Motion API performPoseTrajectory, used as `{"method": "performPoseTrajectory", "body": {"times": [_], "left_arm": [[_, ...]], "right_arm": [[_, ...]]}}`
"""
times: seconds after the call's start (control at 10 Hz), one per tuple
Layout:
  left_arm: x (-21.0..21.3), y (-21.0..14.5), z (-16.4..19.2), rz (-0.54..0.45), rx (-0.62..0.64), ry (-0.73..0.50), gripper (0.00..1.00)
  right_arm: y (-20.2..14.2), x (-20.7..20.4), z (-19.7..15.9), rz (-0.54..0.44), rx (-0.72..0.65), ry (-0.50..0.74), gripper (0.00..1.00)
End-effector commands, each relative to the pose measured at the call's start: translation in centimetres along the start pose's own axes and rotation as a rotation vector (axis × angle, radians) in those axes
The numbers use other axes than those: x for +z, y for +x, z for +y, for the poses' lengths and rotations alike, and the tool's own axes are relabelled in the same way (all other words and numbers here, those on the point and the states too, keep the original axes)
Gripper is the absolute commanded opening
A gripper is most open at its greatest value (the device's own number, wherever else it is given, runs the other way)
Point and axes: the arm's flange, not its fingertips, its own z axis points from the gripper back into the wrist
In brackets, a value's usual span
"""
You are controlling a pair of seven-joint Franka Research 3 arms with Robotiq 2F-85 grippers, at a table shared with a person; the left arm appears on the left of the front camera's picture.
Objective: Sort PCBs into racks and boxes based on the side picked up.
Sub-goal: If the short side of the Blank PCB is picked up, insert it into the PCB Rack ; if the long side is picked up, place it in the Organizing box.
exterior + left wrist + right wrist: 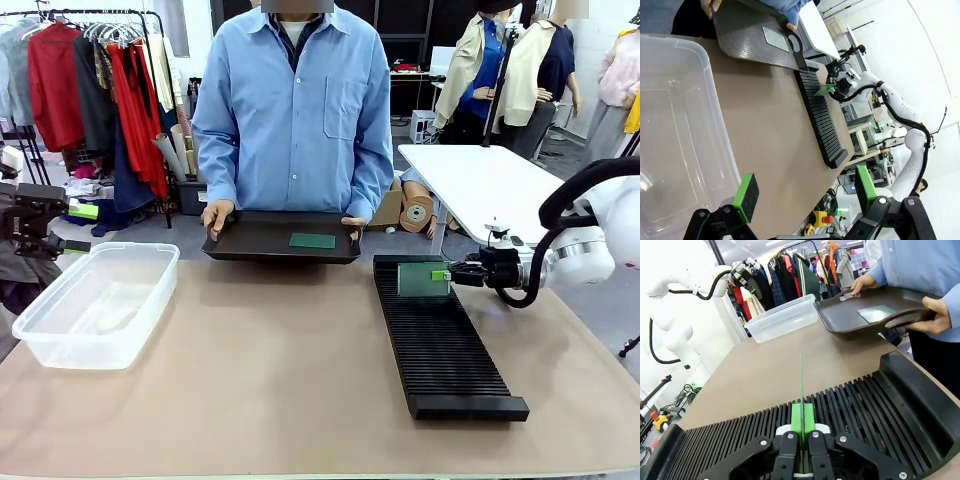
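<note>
My right gripper [443,274] is shut on a green PCB [421,279], holding it upright on edge over the far end of the long black slotted rack [440,345]. In the right wrist view the PCB [801,385] shows edge-on, rising from between the green pads [797,421] above the rack's slots [860,410]. A person holds a shallow black tray [250,243] with one more green PCB [312,240] lying flat in it. The clear plastic box [55,338] stands at the table's left. My left gripper [805,194] hangs open beside the box [670,125], holding nothing.
The person's hands [216,215] grip the tray's handles at its left and right ends. A white table [490,180] stands behind on the right. Bare tabletop [280,360] lies between the box and the rack.
</note>
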Motion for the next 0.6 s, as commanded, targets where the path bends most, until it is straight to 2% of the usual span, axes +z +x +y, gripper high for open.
{"method": "performPoseTrajectory", "body": {"times": [0.0,0.5], "left_arm": [[0.10,-0.05,-0.20,0.001,-0.004,-0.005,1.00],[0.10,-0.05,-0.20,0.001,-0.004,-0.005,1.00]], "right_arm": [[0.30,0.26,-0.69,0.001,0.025,0.025,0.00],[0.29,-0.03,-1.28,0.012,0.013,0.026,0.00]]}}
